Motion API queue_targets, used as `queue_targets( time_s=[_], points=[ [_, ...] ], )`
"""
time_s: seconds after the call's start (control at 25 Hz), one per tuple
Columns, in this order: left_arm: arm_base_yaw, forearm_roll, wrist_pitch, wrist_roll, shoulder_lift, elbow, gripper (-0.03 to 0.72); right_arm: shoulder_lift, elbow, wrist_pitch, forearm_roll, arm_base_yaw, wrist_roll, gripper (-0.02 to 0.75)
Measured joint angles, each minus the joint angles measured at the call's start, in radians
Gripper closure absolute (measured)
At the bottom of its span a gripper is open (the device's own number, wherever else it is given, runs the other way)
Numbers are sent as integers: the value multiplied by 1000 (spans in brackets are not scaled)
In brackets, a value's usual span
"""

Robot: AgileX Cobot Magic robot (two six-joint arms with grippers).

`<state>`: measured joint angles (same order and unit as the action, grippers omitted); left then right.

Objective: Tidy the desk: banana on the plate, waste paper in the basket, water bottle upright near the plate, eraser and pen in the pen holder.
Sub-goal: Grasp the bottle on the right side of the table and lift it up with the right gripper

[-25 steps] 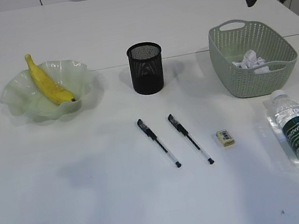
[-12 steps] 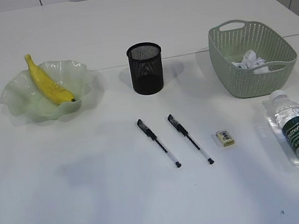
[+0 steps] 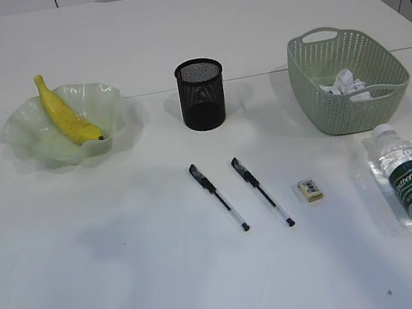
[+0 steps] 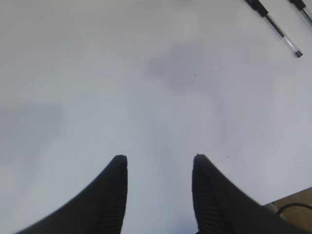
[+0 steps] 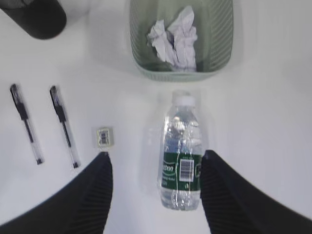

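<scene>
- Both my grippers hang empty: left gripper (image 4: 158, 161) w/ jaws apart over bare white table (image 4: 146, 73), nothing between the dark ribbed fingers (image 4: 114, 195).
- Right gripper (image 5: 155, 156) also spread wide, hovering above the clear plastic water bottle w/ green label (image 5: 181, 161); not touching it as far as I can tell.
- Bottle lies on its side, white cap pointing at the grey-green woven plastic basket (image 3: 315, 98), just in front of it.
- Crumpled white waste paper (image 5: 174, 41) sits inside the basket.
- Yellow banana (image 3: 66, 114) rests in the pale green wavy glass plate (image 3: 24, 144), far left of the ext. view.
- Black mesh cylindrical pen holder (image 3: 201, 94) stands upright mid-table, betw. plate & basket.
- Two clear-barrel pens w/ black caps lie side by side in front of the holder, both angled the same way: left pen (image 3: 218, 197), right pen (image 3: 262, 192). Not touching.
- Small pale yellow eraser (image 3: 310, 190) lies flat just right of the right pen, betw. it & the bottle.
- Neither arm is clear in the ext. view; only a dark bit at the top right edge.
</scene>
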<state>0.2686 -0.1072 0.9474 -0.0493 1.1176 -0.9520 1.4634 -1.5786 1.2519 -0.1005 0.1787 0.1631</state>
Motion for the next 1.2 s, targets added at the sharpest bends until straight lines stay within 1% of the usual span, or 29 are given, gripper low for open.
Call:
queue_targets(
  time_s=[0.28,0.44,0.8,1.08,1.2],
  points=[
    [0,1,11,0,0,0,383,-151,229,0,0,0,-4,310],
    [0,1,22,0,0,0,383,-229,303,0,0,0,-4,310],
    [0,2,70,1,-5,0,383,-274,320,0,-2,0,-16,310],
    [0,4,74,3,-40,0,383,-219,320,-36,-101,0,-22,310],
    [0,4,76,3,-50,0,383,-156,321,-66,-114,0,-23,310]
  ],
)
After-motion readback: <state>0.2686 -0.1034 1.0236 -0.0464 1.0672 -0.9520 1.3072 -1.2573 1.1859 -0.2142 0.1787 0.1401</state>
